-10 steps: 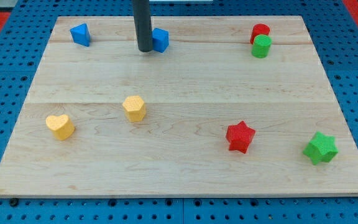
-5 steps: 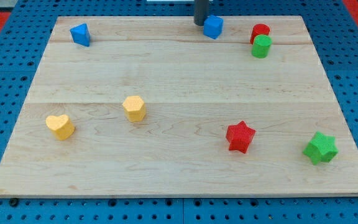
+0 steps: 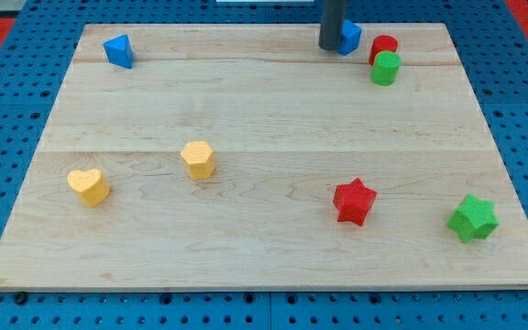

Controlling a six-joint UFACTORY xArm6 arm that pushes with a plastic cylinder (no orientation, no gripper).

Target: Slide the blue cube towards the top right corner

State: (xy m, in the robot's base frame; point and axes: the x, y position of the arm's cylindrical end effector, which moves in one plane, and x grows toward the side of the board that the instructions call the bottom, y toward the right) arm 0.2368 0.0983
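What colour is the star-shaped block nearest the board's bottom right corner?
Green: the green star, plain in the camera view.

My tip (image 3: 330,47) touches the cube (image 3: 349,37) on its left, near the board's (image 3: 264,119) top edge; two cylinders (image 3: 384,60) stand just right.

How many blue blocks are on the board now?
2. The blue cube is at the view's top, right of centre, partly hidden behind my tip. The other blue block is near the top left corner. None seems hidden.
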